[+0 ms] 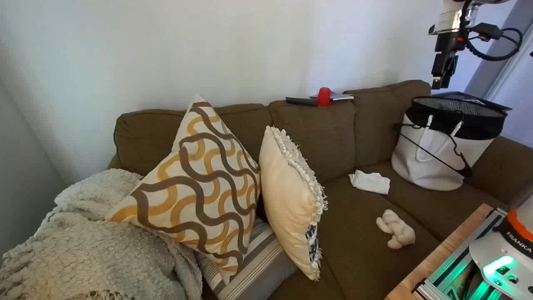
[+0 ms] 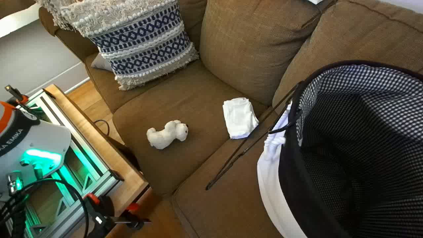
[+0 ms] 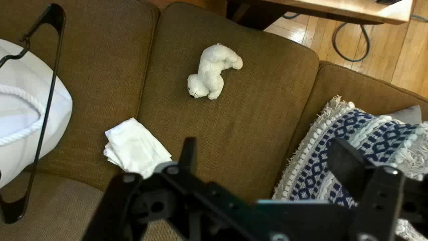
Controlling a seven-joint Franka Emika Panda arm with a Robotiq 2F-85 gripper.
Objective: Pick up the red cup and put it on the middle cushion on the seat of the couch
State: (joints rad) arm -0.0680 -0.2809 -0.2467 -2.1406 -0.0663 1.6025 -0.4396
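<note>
pale wall [image 1: 233, 50] rises behind a brown couch [image 1: 374, 206] in an exterior view; at left, a fleece throw [image 1: 83, 250] lies heaped beside a pillow of wavy gold and brown bands [image 1: 212, 175], with a fringed pillow [image 1: 287, 196] propped next to it; farther right, atop the backrest [image 1: 312, 137], a dark, slender object [image 1: 302, 101], too small to name, lies just beside the red cup [image 1: 323, 96], which looks upside down, with some papers [image 1: 342, 97] behind it; below, a folded white cloth [image 1: 369, 182] appears to straddle the edge of the middle seat cushion [image 1: 354, 225], the cup's intended place, where a white plush bear [image 1: 397, 229] lies; at right, the robot's gripper [image 1: 441, 85] hangs high and well apart from the cup, its two fingers [image 3: 188, 154] spread wide in the wrist view and holding nothing; beneath it in the exterior view stands a white fabric hamper [image 1: 474, 146]; the step in hand appears to be the approach, the cup not yet grasped; the next move likely calls for travel across to the backrest, fingers lowered to either side of the cup without brushing the papers or tipping it over, then a firm squeeze and lift; the cushion between fringed pillow and bear seems the natural landing spot.
</note>
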